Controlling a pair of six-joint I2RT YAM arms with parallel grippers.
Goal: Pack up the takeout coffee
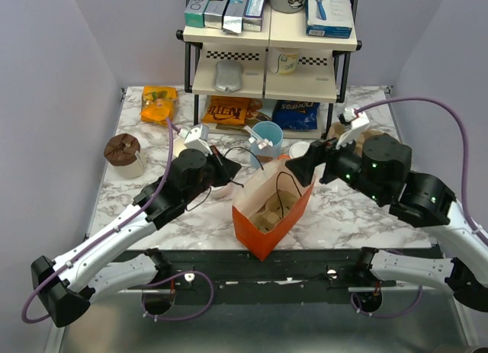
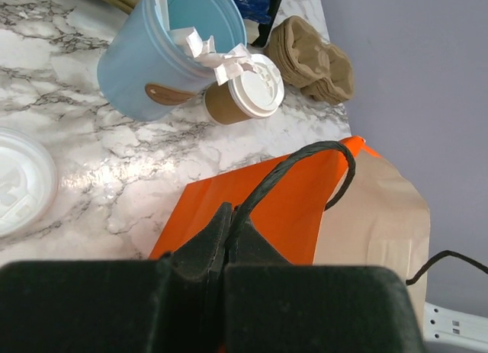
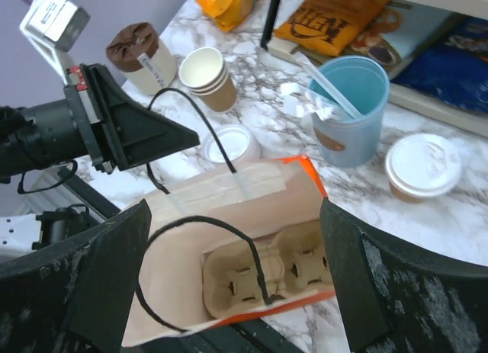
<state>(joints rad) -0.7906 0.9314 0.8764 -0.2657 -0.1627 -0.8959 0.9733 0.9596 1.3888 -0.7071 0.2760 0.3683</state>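
Top view: the orange bag (image 1: 271, 212) stands open on the counter (image 1: 347, 210) between the arms. The takeout coffee (image 1: 300, 149) sits outside it by the right hand (image 1: 306, 167), so it is not yet packed.

Left wrist view: the left hand (image 2: 226, 246) is clamped on the bag's handle (image 2: 305, 158), and the coffee stands just beside the blue cup (image 2: 152, 56).

The right wrist view shows the right hand spread wide and empty above the bag, with a cardboard carrier (image 3: 267, 280) inside.

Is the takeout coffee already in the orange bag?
No, the takeout coffee stands beside the blue cup, outside the bag.
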